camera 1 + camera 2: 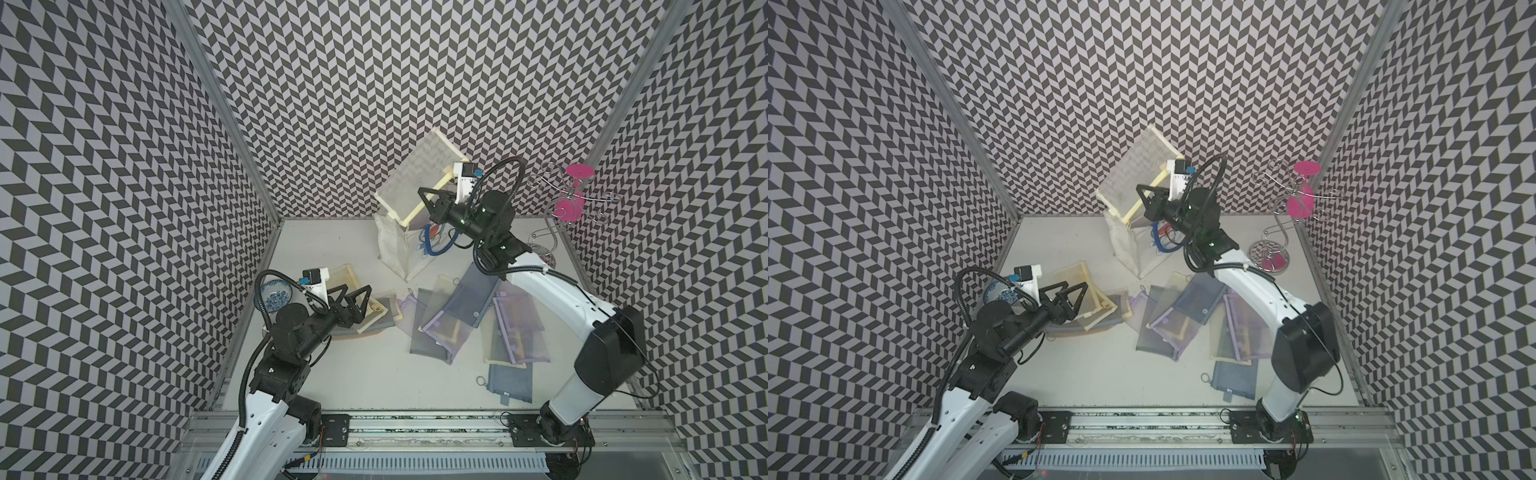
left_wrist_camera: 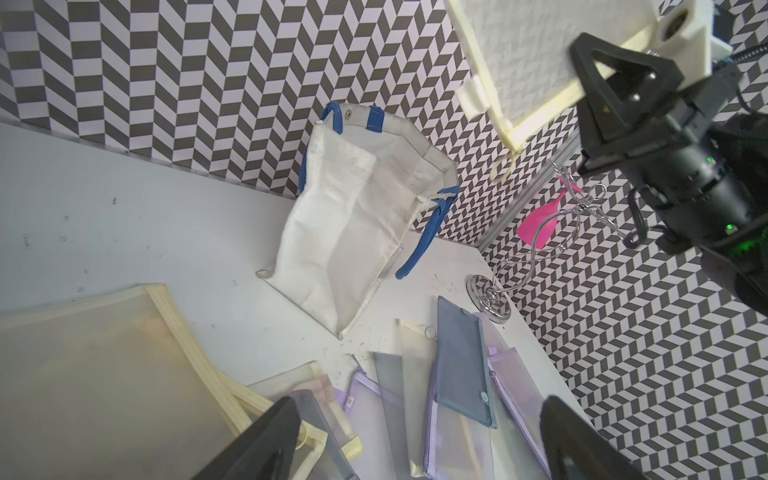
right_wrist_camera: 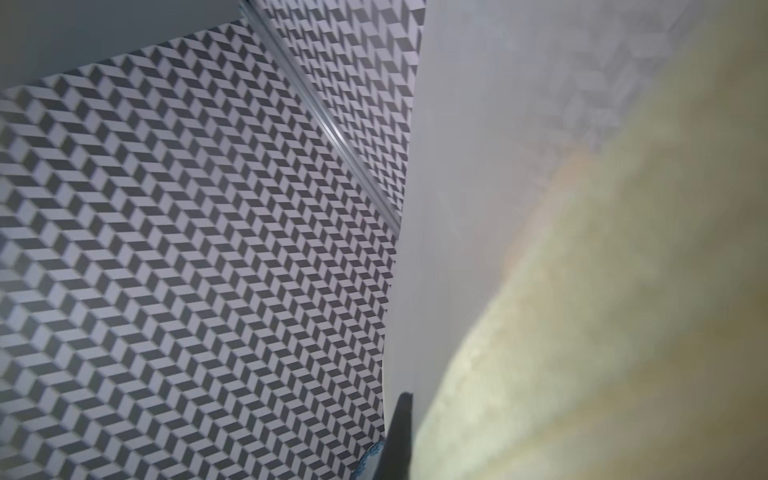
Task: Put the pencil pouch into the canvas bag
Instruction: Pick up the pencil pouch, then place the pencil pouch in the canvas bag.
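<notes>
The pencil pouch (image 1: 415,178) (image 1: 1138,174) is a large translucent mesh pouch with cream edging, tilted in the air above the canvas bag (image 1: 392,245) (image 1: 1125,245). My right gripper (image 1: 428,203) (image 1: 1144,197) is shut on its lower cream edge. In the right wrist view the pouch (image 3: 582,291) fills about the right half of the picture, beside one dark finger (image 3: 399,436). The cream bag (image 2: 345,232) stands near the back wall, its mouth open and its blue handles hanging. My left gripper (image 1: 353,301) (image 1: 1068,297) (image 2: 419,449) is open low over pouches at the left, holding nothing.
Several mesh pouches (image 1: 453,316) in grey, purple and cream lie spread over the table's middle and right. A cream-edged pouch (image 1: 345,282) lies under the left gripper. A blue-and-white bowl (image 1: 273,295) sits at the left wall. A wire stand with pink pieces (image 1: 569,199) occupies the back right corner.
</notes>
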### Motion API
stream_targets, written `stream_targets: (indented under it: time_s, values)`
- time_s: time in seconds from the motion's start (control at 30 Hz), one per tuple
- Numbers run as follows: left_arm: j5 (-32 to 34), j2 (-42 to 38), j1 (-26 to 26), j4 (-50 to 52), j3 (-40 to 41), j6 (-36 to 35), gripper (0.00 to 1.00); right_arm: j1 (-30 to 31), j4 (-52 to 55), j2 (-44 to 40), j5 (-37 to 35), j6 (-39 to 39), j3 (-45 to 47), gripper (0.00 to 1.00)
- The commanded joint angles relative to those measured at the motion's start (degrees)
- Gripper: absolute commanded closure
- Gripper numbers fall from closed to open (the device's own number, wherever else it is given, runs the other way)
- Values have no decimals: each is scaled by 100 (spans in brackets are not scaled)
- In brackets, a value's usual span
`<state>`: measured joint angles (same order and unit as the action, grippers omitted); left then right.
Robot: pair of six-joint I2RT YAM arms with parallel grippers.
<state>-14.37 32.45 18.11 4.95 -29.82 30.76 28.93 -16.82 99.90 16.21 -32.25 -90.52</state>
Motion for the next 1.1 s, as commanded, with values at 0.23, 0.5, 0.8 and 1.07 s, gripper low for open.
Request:
stream_targets:
  time_s: [0.23, 0.5, 0.8, 1.07]
  values:
    - [-45, -48, -221, 25, 5, -29, 9, -307, 1123, 1803, -1293, 721, -2024, 100]
    - [-42, 44, -364, -17, 65, 53, 10, -326, 1245, 2216, -1277, 828, -1986, 100]
    - [-13, 94, -484, -60, 165, 123, 12, -329, 1075, 2123, -1035, 704, -1437, 100]
    - [958, 297, -495, 611, -19, 124, 13, -343, 1393, 2204, -925, 774, -1566, 98]
